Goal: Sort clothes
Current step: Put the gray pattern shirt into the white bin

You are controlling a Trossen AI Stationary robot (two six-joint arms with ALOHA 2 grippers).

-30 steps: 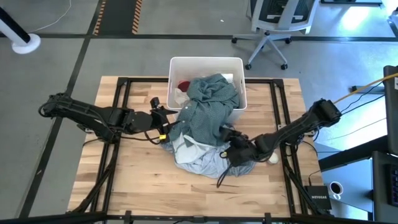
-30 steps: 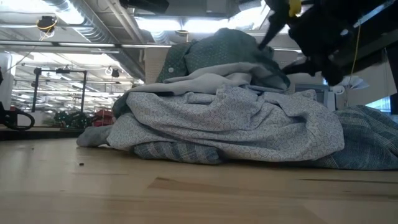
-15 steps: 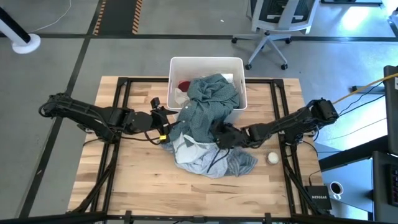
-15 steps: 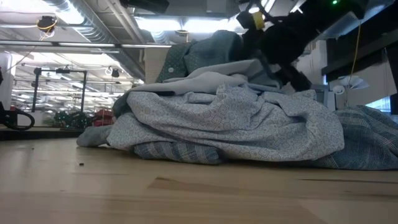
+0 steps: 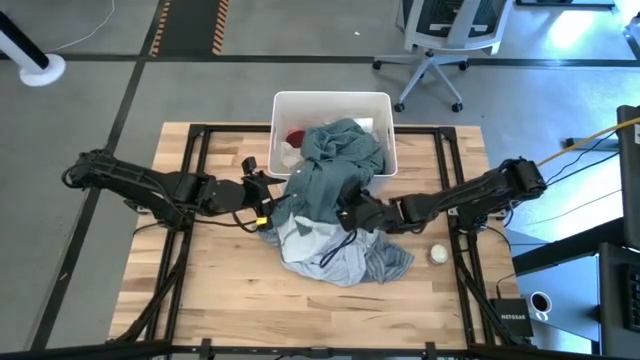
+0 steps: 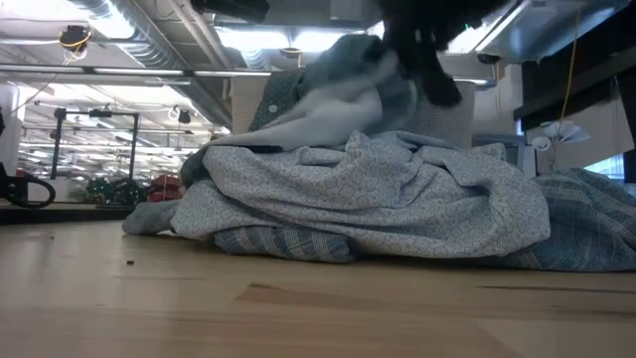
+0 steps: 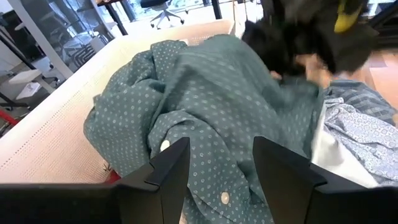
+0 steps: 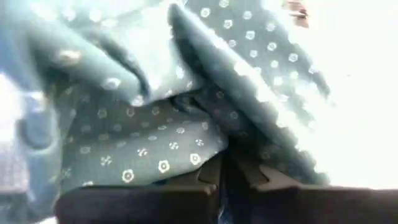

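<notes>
A teal dotted shirt (image 5: 335, 160) hangs out of the white tub (image 5: 285, 105) and lies over a heap of clothes on the table. In the heap are a grey-white patterned piece (image 6: 378, 199), a blue-grey striped shirt (image 6: 586, 229) and a white piece (image 5: 300, 238). A small red piece (image 5: 296, 137) lies inside the tub. My right gripper (image 5: 347, 212) is on top of the heap, shut in the teal shirt's folds (image 8: 155, 143). My left gripper (image 5: 264, 203) stands open at the heap's left side, facing the teal shirt (image 7: 205, 93); whether its fingers touch cloth I cannot tell. My right gripper (image 8: 221, 174) is shut on a fold of the teal dotted shirt (image 8: 186, 158) where the shirt lies on the heap. It comes in from the table's right side, slanting down. One layer or several, I cannot tell. The shirt's far part stays draped over the tub's near rim.
A small white ball (image 5: 438, 254) lies on the wood near the right of the heap. The table's black frame rails (image 5: 200, 150) run along its edges. Bare wood (image 5: 230, 300) shows at the near and left sides. An office chair (image 5: 440, 50) stands beyond the table.
My right gripper has gone from the heap's near right corner toward the tub, up over the heap onto the teal shirt. The white ball, partly hidden under the arm before, now shows whole. In the low view the white and teal cloth on top of the heap has been pushed up.
</notes>
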